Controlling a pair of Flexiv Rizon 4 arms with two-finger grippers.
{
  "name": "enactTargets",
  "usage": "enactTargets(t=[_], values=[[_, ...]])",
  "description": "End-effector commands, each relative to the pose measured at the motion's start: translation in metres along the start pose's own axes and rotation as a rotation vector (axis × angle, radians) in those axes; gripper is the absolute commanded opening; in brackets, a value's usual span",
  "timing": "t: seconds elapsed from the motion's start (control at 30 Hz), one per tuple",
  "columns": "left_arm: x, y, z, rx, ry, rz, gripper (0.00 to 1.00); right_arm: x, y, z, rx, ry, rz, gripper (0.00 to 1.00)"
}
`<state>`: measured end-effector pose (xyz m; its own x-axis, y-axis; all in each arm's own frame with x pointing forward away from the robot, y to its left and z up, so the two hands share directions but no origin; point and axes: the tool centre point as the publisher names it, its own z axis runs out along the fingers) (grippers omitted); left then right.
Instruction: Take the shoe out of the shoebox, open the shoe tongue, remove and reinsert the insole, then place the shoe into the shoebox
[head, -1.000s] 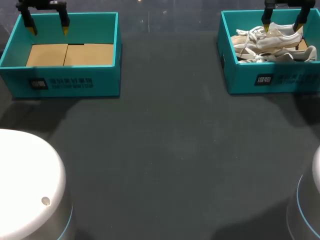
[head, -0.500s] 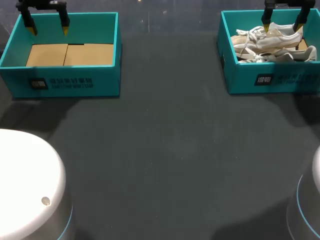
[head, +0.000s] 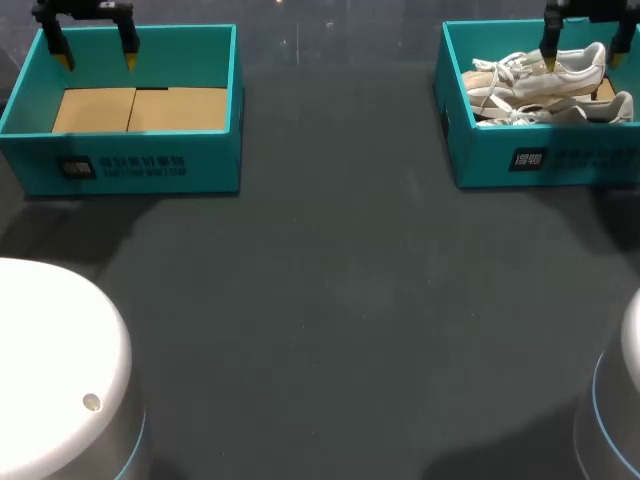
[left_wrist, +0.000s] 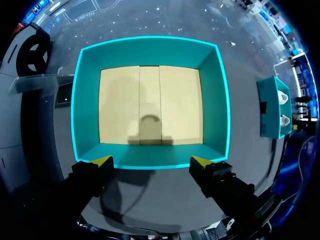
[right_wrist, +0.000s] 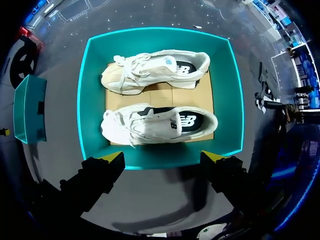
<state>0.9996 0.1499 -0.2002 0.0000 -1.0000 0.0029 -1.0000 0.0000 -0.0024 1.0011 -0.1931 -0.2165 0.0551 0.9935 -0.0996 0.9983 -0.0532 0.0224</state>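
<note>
Two teal boxes sit well apart on the dark surface (head: 340, 300): an open box (head: 130, 165) at the left w/ a cardboard liner (head: 140, 108) as its floor, and the shoebox (head: 560, 160) at the right, its right end cut off by the head view's edge. Two shoes lie side by side on the shoebox's own cardboard floor, toes toward the other box. A cream shoe (right_wrist: 155, 70) sits sole-down, farther from the fingers in the right wrist view. A white shoe (right_wrist: 157, 122) sits sole-down nearer them, w/ its dark inside showing. In the head view the front wall hides the lower part of the white shoe. Laces on both are a loose tangle, hard to trace. Each box front carries 1 dark square mark plus lines of dark print, too small to make out; each shoe has a logo on its insole and tongue. Two claws, 1 per arm. The left claw (left_wrist: 151, 161) hangs above the left box, fingers spread wide, gripping nothing. The right claw (right_wrist: 163, 157) hangs above the shoebox, likewise spread wide w/ nothing btwn its fingers, clear of both shoes; in the head view 1 of its fingers is partly cut off. Two white rounded arm bases (head: 50, 370) fill the near corners, the right one mostly out of frame.
</note>
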Motion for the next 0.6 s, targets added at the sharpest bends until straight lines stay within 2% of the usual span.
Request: enactTargets(t=[0.03,0.3,0.6], values=[[0.0,0.0,0.0,-0.001,-0.001,0.0,1.0,-0.018,-0.005,0.008,-0.013,-0.006,0.019,1.0],[0.0,0.0,0.0,-0.001,-0.001,0.0,1.0,-0.046,0.001,0.033,0.019,-0.055,0.053,1.0],[0.0,0.0,0.0,-0.001,-0.001,0.0,1.0,-0.072,0.016,0.059,0.029,-0.099,0.052,1.0]])
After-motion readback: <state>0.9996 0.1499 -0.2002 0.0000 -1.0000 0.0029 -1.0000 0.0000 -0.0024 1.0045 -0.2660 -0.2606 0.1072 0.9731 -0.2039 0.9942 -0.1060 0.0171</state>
